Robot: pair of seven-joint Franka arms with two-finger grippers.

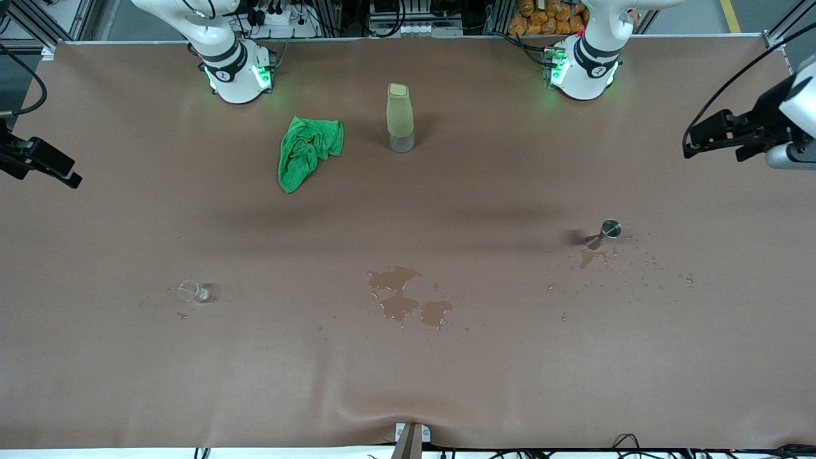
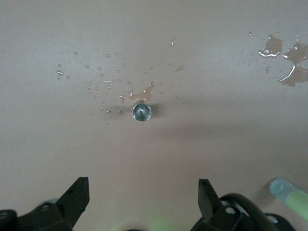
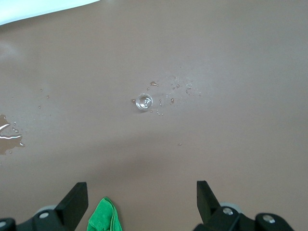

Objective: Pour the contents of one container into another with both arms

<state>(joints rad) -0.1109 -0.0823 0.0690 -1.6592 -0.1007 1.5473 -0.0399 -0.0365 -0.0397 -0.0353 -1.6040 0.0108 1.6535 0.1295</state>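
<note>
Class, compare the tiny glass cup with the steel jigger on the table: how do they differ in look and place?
The glass cup is clear and colourless; the steel jigger is shiny metal.
The glass cup stands toward the right arm's end of the table, the steel jigger toward the left arm's end.
The glass cup is nearer the front camera than the steel jigger.
Both are small, round-rimmed, ringed by spilled droplets and untouched by either claw.

A wide brown-covered table [image 1: 127, 382] carries a crumpled green cloth [image 1: 307, 152] and a tall olive-green bottle with a clear base [image 1: 400, 118] near the arm bases. Nearer the front camera stand a tiny clear glass cup [image 1: 191, 291] and a small shiny steel jigger [image 1: 606, 231], with puddles of spilled liquid [image 1: 405, 299] between them.
</note>
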